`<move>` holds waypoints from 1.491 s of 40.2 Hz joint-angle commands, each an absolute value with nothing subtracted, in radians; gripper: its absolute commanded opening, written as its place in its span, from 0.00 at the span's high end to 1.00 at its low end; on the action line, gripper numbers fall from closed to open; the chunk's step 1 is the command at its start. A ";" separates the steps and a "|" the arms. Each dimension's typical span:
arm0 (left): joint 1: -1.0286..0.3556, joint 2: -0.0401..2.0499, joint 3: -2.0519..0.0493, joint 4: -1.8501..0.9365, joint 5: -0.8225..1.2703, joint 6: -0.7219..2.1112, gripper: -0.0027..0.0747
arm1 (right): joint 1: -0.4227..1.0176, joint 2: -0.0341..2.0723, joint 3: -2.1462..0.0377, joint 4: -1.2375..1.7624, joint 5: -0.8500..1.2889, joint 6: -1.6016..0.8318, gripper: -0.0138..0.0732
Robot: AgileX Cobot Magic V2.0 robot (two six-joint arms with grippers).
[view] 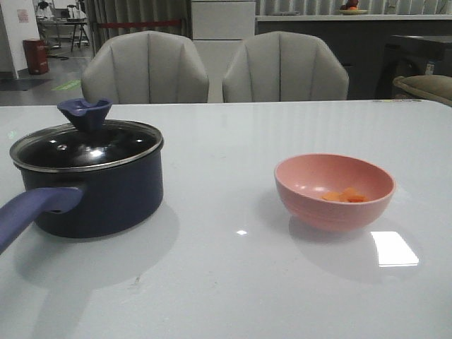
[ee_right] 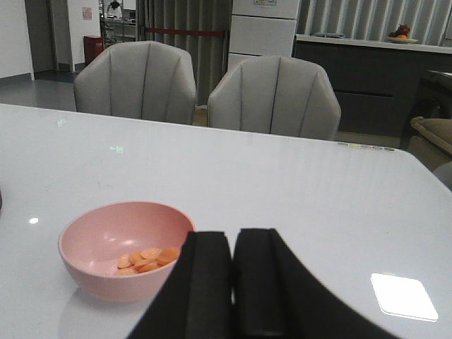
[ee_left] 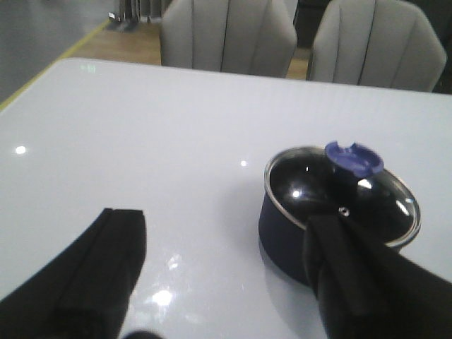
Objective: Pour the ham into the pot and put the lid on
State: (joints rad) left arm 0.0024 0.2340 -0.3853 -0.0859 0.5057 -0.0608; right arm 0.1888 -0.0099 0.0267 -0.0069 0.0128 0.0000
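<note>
The dark navy pot [view: 99, 194] stands at the left of the white table, its purple-blue handle [view: 32, 210] pointing toward the near edge. The glass lid [view: 88, 146] with its navy knob [view: 85, 113] rests on the pot. Orange-pink ham pieces [view: 345, 195] lie in a pink bowl [view: 334, 191] at the right. In the left wrist view my left gripper [ee_left: 222, 244] is open and empty, above the table, with the pot [ee_left: 282, 233] partly behind one finger. In the right wrist view my right gripper [ee_right: 234, 244] is shut and empty, beside the pink bowl [ee_right: 120, 247] holding the ham [ee_right: 148, 258]. Neither gripper shows in the front view.
Two grey chairs [view: 148, 69] [view: 284, 68] stand behind the far edge of the table [view: 226, 282]. A dark counter with a fruit plate [view: 353, 10] lies further back.
</note>
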 commanded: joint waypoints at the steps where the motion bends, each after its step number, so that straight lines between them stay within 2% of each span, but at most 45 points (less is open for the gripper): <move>1: -0.023 0.312 -0.436 -0.097 0.455 -0.065 0.18 | 0.184 -0.030 0.022 -0.016 -0.060 -0.010 0.67; 12: -0.033 0.518 -0.607 -0.102 0.524 -0.065 0.17 | 0.184 -0.030 0.022 -0.016 -0.060 -0.010 0.67; 28: -0.033 0.897 -0.963 -0.096 0.795 -0.065 0.17 | 0.184 -0.030 0.022 -0.016 -0.060 -0.010 0.67; 35: -0.035 1.055 -1.050 -0.147 0.797 -0.065 0.21 | 0.184 -0.030 0.022 -0.016 -0.060 -0.010 0.67; 48: -0.185 1.305 -1.242 -0.151 0.875 -0.078 0.21 | 0.184 -0.031 0.022 -0.016 -0.060 -0.010 0.67; 60: -0.353 1.507 -1.421 -0.021 0.898 -0.263 0.21 | 0.184 -0.031 0.022 -0.016 -0.060 -0.010 0.67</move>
State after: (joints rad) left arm -0.3177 1.4982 -1.3543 -0.0514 0.9307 -0.2020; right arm 0.1888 -0.0099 0.0267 -0.0069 0.0128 0.0000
